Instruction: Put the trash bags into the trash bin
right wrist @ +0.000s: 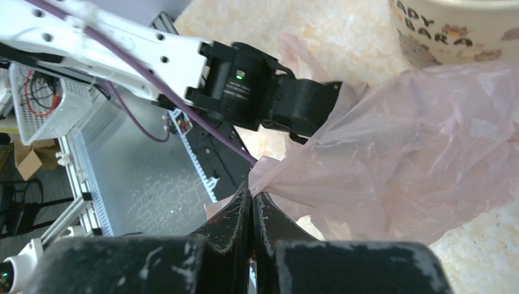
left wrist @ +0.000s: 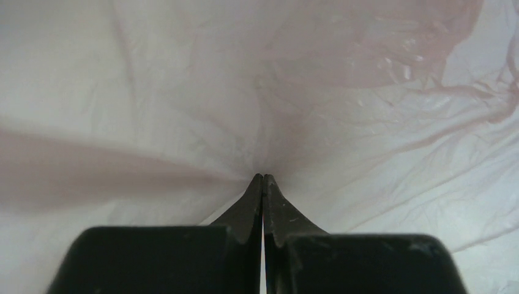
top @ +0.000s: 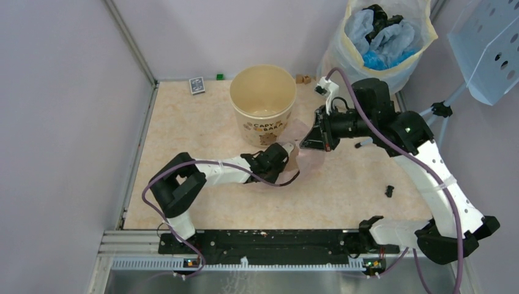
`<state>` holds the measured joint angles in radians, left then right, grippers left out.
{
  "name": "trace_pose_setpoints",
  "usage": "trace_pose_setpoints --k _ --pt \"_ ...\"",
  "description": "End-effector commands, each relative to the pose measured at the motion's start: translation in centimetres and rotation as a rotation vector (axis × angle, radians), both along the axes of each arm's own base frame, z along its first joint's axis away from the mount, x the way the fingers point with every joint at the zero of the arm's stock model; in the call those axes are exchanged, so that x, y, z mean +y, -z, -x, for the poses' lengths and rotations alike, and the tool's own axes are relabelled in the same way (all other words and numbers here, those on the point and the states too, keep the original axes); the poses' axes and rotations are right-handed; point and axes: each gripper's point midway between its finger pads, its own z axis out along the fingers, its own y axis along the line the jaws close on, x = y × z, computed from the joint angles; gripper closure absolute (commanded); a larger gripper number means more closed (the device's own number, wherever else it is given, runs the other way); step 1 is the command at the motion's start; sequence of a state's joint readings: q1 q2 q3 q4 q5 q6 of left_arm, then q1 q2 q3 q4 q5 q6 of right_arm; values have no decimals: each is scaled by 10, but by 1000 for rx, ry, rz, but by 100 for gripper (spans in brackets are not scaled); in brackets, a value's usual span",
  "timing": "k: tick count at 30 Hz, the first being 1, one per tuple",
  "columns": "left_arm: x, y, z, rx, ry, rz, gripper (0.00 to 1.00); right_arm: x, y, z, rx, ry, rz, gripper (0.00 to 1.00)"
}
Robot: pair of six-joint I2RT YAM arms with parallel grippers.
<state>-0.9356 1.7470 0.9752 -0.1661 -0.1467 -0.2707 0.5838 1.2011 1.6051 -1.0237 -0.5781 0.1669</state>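
While both arms reached toward the middle of the beige marbled table (top: pixel 183 141), the pale-pink trash bag (right wrist: pixel 422 153) hung stretched between them, wholly outside the trash bin (top: pixel 263 119). The bag sat low, just in front of the bin and toward its right side; whether plastic and bucket touched could not be told. The left gripper (left wrist: pixel 263 178) was fully closed, its two dark fingertips pressed together with the thin film puckering into folds right at their tips, so it had hold of the bag. The right gripper (right wrist: pixel 252 195) was likewise clamped tight, pinching a gathered, twisted corner of the same bag, which fanned out crinkled from that pinch. In the overhead view the two grippers were near each other, the right one slightly higher in the frame. The bin stood upright with its mouth open, "CAPYBARA" print facing the arms. Behind it to the right stood a large whitish-yellow bag (top: pixel 343 52) holding blue and black things.
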Motion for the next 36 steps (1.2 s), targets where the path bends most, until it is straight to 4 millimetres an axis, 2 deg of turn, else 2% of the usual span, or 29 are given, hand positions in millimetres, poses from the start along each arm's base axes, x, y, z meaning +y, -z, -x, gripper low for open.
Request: trace_pose_setpoints --k 1,3,5,8,11,14,17,21,24,26,30,33,36 --pt "30 26 44 238 -10 -110 100 -5 -53 21 -98 -45 -118 100" --pt "30 23 44 251 -15 -124 100 -7 -55 21 -109 -31 -124 100" --pt "31 15 40 225 -30 -124 100 -11 -47 15 -117 16 -99 100" --pt "22 -18 32 145 -24 -30 100 -19 -16 -4 -96 118 -12 100" --pt "11 -58 28 74 20 76 95 -24 14 -19 -68 187 49 100" --pt "0 -91 33 28 94 168 90 -19 26 -24 -54 203 32 100" --pt "-2 -113 32 -37 112 235 91 -11 23 -22 -46 179 -23 100" --pt "-11 -129 28 -141 156 347 100 1 14 -17 -34 127 -98 100" --pt "-27 -139 25 -189 191 442 100 7 8 -13 -20 109 -148 100" --pt "-33 -138 17 -212 164 478 100 9 5 -12 -20 113 -178 100" --pt "-39 -144 -2 -313 102 554 100 15 0 -8 12 112 -252 100" --pt "-44 -155 -6 -423 121 654 100 17 4 -7 42 118 -274 100" --pt "-44 -162 -8 -559 173 685 100 18 3 -9 65 124 -294 100"
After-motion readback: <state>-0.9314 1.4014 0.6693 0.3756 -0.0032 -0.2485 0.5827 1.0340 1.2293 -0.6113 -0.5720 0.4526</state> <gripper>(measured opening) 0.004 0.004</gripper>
